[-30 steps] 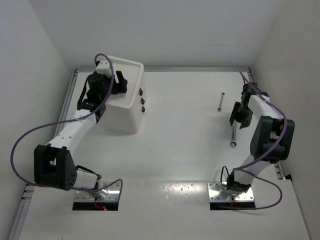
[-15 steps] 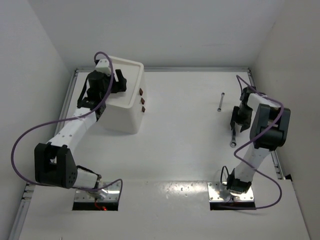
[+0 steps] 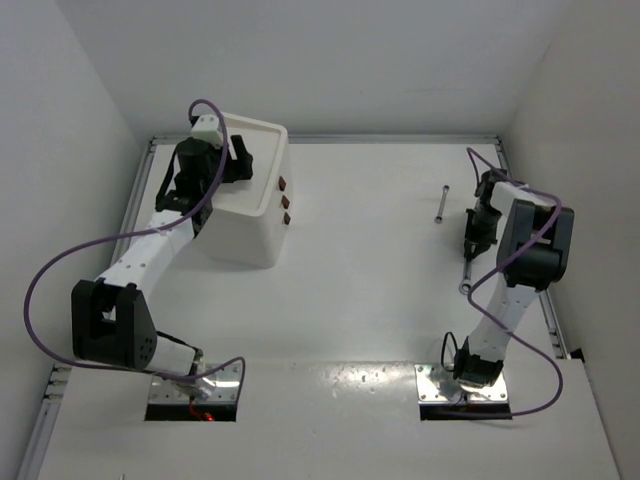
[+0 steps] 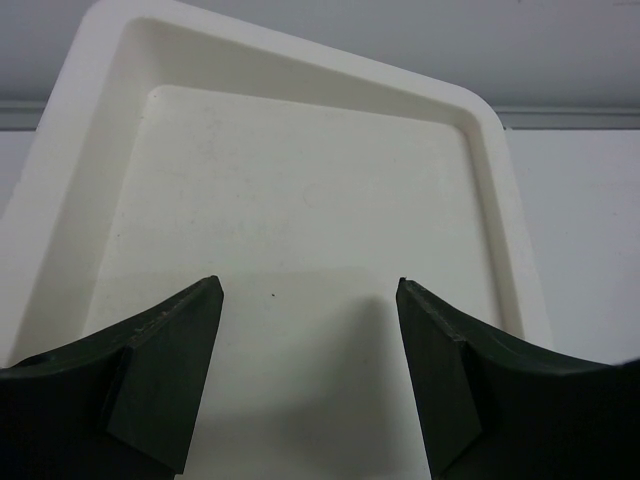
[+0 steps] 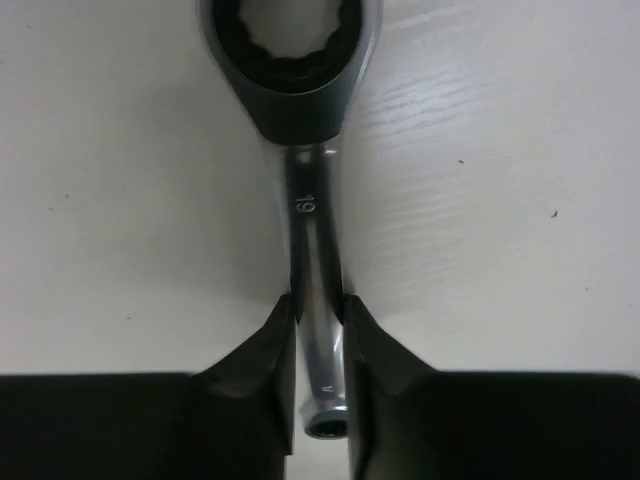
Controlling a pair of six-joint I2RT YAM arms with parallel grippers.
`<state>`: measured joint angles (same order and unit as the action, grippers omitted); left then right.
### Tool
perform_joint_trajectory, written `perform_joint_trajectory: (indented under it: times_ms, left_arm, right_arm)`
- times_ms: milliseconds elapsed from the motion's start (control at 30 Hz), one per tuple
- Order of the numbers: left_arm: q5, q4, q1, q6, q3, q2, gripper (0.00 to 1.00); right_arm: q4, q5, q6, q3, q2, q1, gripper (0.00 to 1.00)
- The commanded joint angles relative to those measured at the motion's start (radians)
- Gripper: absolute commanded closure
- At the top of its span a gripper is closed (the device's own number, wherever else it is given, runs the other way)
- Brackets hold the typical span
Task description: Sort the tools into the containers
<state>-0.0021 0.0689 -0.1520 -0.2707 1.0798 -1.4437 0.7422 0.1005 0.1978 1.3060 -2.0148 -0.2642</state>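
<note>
1. table – work surface.
2. white box – 10 o'clock on table; recessed tray top; knobbed drawers on its 3 o'clock face.
3. L gripper – over tray top, jaws apart, nothing held.
4. R gripper – 3 o'clock; jaws closed on shank of large wrench, which lies flat on table. Step: pick-up. Next, prob.: lift clear.
5. small wrench – 11 o'clock of R gripper, untouched.
</note>
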Motion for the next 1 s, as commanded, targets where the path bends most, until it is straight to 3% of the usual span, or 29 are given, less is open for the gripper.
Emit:
perform_joint_trajectory:
  times_ms: [0,33,133,267,533,700,800,967]
  left_arm:
    - [-0.024,-0.452,0.026,-0.044,-0.101,-0.118,0.22]
    - [-0.024,-0.452,0.026,-0.044,-0.101,-0.118,0.22]
    - [-0.024,-0.452,0.026,-0.044,-0.101,-0.118,0.22]
    - [-0.024,-0.452,0.035,-0.044,-0.101,-0.109,0.22]
    - [-0.044,-0.452,0.035,-0.064,-0.092,-0.084,0.17]
    - [-0.044,-0.452,0.055,-0.064,-0.052,-0.064,0.16]
    - [-0.044,-0.452,0.077,-0.064,-0.017,-0.064,0.09]
    - [-0.044,-0.501,0.114,-0.064,0.084,-0.064,0.07]
  right_arm:
    - [-0.033,0.021,-0.015,-0.016,-0.042,0.002,0.87]
    - [-0.033,0.012,-0.015,-0.016,-0.042,0.002,1.0]
    - [-0.021,-0.031,-0.015,-0.039,-0.01,0.002,1.0]
    - [0.026,-0.197,0.024,-0.053,0.076,0.02,1.0]
    - [0.025,-0.539,0.285,0.061,0.228,0.158,1.0]
    - [-0.046,-0.686,0.383,0.234,0.254,0.272,1.0]
    - [-0.087,-0.726,0.431,0.329,0.225,0.333,1.0]
    - [-0.164,-0.788,0.525,0.459,0.182,0.425,1.0]
